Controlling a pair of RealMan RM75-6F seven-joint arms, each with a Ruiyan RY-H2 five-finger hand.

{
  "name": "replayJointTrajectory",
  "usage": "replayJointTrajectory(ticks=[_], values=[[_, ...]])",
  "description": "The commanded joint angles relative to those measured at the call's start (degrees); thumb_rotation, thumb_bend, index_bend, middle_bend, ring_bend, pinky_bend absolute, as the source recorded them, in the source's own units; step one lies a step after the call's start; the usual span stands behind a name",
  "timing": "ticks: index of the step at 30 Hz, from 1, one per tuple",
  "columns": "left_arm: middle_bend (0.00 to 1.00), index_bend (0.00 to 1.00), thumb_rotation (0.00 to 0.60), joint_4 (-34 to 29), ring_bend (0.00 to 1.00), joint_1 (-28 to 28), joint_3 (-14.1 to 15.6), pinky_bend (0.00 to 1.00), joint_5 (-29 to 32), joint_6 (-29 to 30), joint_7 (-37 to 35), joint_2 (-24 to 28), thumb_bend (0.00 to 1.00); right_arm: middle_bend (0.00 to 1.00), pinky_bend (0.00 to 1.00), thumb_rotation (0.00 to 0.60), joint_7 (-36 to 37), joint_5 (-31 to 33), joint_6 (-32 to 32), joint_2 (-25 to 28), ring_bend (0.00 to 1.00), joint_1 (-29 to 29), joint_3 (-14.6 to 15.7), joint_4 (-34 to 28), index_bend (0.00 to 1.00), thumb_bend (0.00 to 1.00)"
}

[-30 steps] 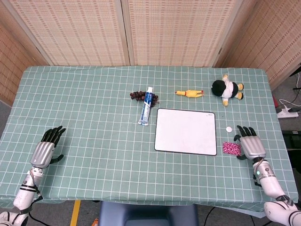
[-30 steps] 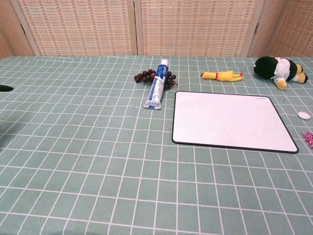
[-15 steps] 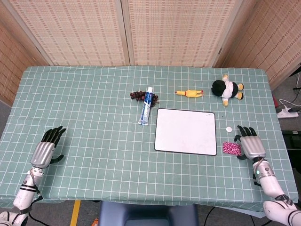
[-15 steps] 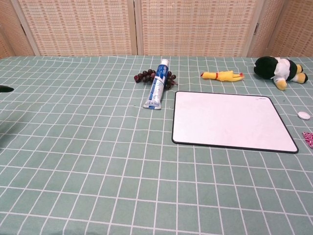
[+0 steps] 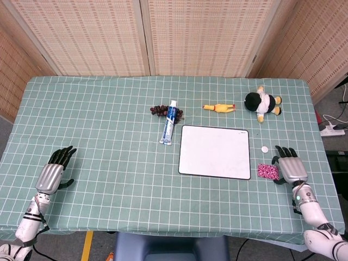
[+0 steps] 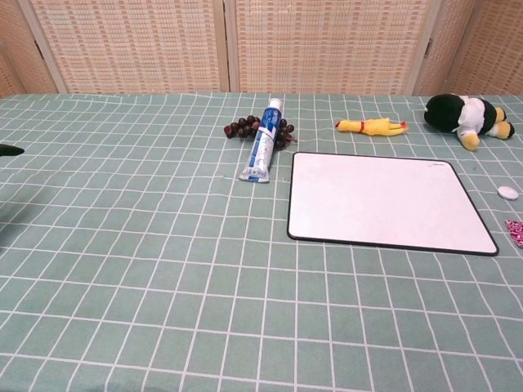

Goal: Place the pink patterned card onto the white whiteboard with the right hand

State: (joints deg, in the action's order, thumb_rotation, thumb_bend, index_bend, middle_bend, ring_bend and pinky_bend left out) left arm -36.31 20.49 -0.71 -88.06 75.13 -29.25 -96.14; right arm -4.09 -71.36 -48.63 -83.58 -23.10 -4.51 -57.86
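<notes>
pink patterned card (image 5: 267, 171) flat on checked surface (image 5: 109, 130), between white whiteboard (image 5: 215, 151) and right robot hand (image 5: 290, 166), just beside its spread fingers, holding nothing. left robot hand (image 5: 53, 172) resting well apart, fingers spread, empty too.

Two cameras on the robot, one high and one low, both facing the far screen wall

The head view looks steeply down from above the near edge, taking in the whole green checked tablecloth (image 5: 109, 136), both hands and the floor at the right. The chest view sits lower and nearer, looking across the cloth at a shallow angle, so its near corners are cut off. Both share the whiteboard (image 5: 215, 151), toothpaste tube (image 6: 262, 140), rubber chicken (image 6: 369, 126) and plush toy (image 5: 261, 103)
</notes>
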Motion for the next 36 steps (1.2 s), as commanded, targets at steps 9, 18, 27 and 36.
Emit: replayJointTrajectory(ticks=[9,18,27,36], values=[[0.00,0.00,0.600,-0.1,0.00,0.2,0.2,0.00,-0.2,-0.5,-0.2,0.1,0.16,0.00,0.00,0.600,-0.4,1.2,1.6,0.9,0.00,-0.4,-0.1,-1.3,0.43,0.00],[0.00,0.00,0.600,-0.6,0.00,0.3,0.3,0.00,-0.2,-0.9,-0.6,0.4,0.16,0.00,0.00,0.600,-0.8,2.2,1.6,1.4,0.00,-0.5,-0.3,-2.1,0.48,0.00],[0.00,0.00,0.600,-0.7,0.00,0.3,0.4,0.00,-0.2,-1.0,-0.8,0.5,0.16,0.00,0.00,0.600,1.0,0.8,-1.7,4.2,0.00,0.1,-0.9,-6.5,0.49,0.00],[0.00,0.00,0.600,-0.8,0.00,0.3,0.3,0.00,-0.1,-0.9,-0.7,0.6,0.16,0.00,0.00,0.600,0.7,0.8,-2.3,6.2,0.00,-2.6,-3.7,-12.2,0.49,0.02]])
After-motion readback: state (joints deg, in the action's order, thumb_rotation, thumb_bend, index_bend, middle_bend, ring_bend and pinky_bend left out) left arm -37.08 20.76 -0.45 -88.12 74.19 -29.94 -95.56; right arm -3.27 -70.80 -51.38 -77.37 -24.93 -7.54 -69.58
